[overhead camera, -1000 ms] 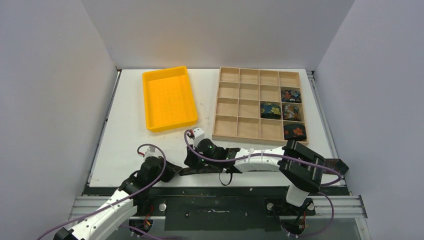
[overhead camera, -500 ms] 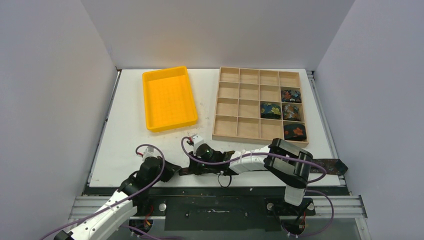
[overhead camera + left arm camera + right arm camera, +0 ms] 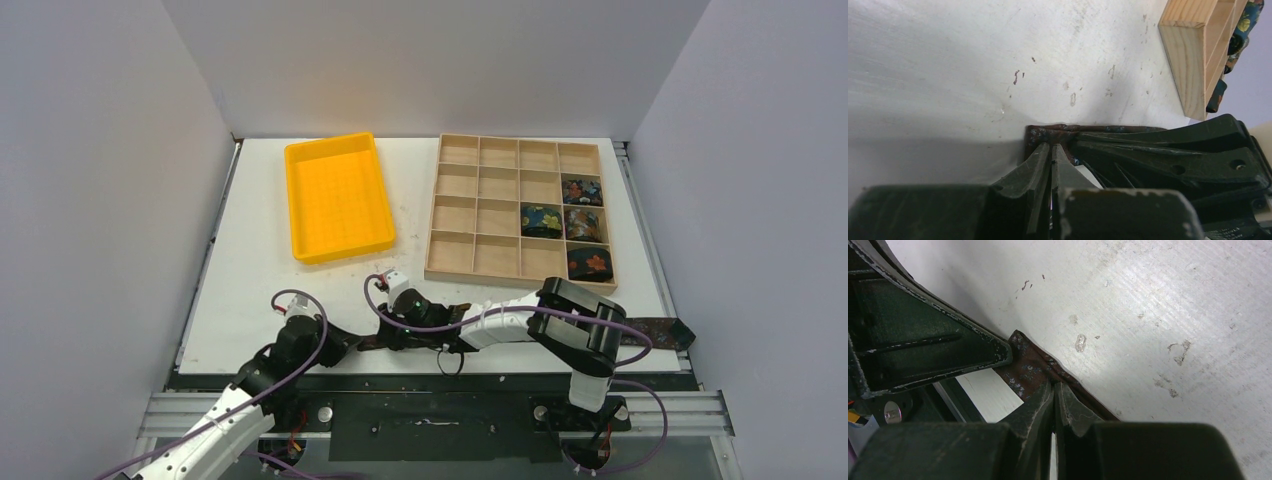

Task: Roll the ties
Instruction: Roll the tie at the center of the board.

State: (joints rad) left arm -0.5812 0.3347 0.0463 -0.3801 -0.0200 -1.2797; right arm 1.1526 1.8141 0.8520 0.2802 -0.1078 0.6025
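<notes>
Left claw (image 3: pixel 1050 147) had its two dark fingers pressed together on the corner of a long, narrow, dark brownish fabric necktie (image 3: pixel 1048 134) flecked with pale specks, low in the middle of the left wrist view. The right claw (image 3: pixel 1054 386) was likewise closed. It pinched the edge of the same strip at the bottom centre of its own view, with the left claw filling the upper left there.

In the top view the two claws sat just beside each other at the lower centre. The necktie lay flat along the bottom edge of the white desk (image 3: pixel 260 280), running from the claws to the lower right, where its wider end reached the desk's corner.

Above it, right of centre, stood a pale wooden tray of sixteen square cells (image 3: pixel 490 277). Four coiled dark floral-print ties (image 3: pixel 541 220) each filled one cell: three in the rightmost column, in the second, third and bottom rows, and one in the third row just left of them. A rectangular yellow plastic tray (image 3: pixel 338 195) lay left of the wooden tray, apart from it.
</notes>
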